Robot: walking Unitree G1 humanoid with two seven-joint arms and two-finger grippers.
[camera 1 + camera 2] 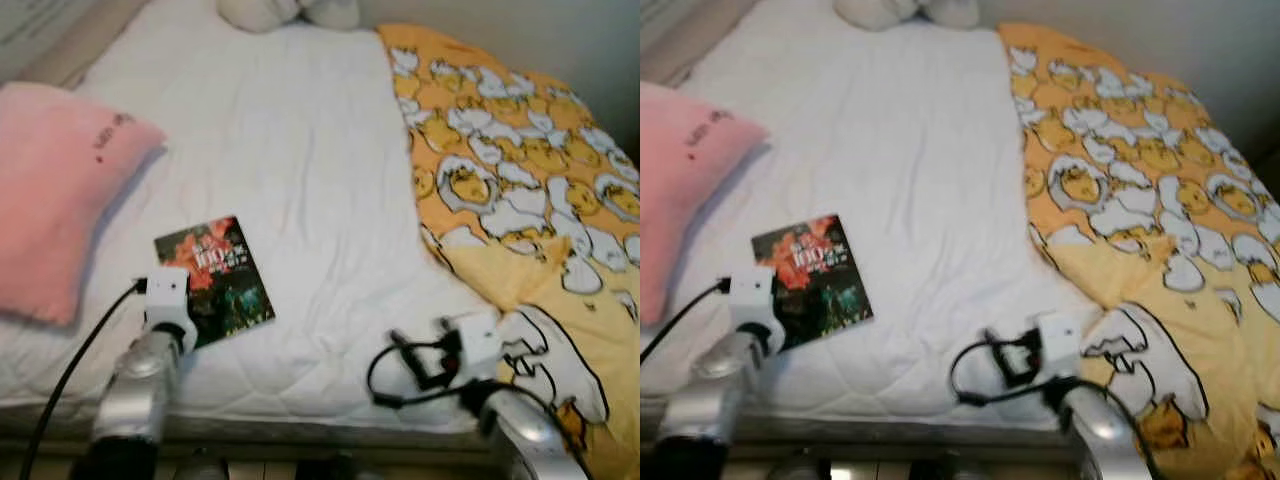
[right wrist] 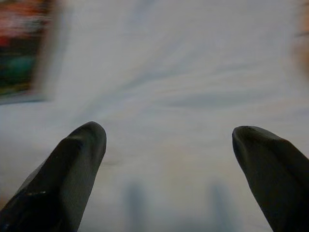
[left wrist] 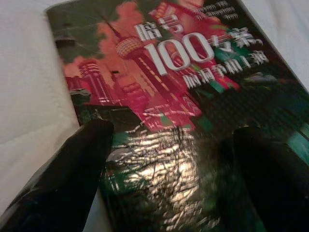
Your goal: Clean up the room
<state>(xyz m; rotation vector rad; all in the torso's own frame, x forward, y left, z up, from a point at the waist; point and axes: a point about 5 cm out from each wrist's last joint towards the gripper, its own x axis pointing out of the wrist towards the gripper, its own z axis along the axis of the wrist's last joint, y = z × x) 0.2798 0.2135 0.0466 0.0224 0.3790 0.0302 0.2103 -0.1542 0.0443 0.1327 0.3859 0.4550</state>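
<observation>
A book [image 1: 216,278] with a dark red and green cover reading "100" lies flat on the white bed sheet [image 1: 290,170], near the bed's front edge. My left gripper [image 3: 169,140] hangs open just above the book's [image 3: 183,101] near end, one finger [image 3: 72,169] at its spine edge, the other [image 3: 270,169] over the cover. My left wrist [image 1: 167,300] covers the book's near corner. Further right, my right gripper [image 2: 166,140] is open over bare sheet, with the book [image 2: 21,48] blurred off to one side.
A pink pillow [image 1: 55,190] lies at the left of the bed. An orange duvet with egg cartoons [image 1: 520,190] covers the right side and hangs over the front edge. Plush toys [image 1: 285,12] sit at the head of the bed.
</observation>
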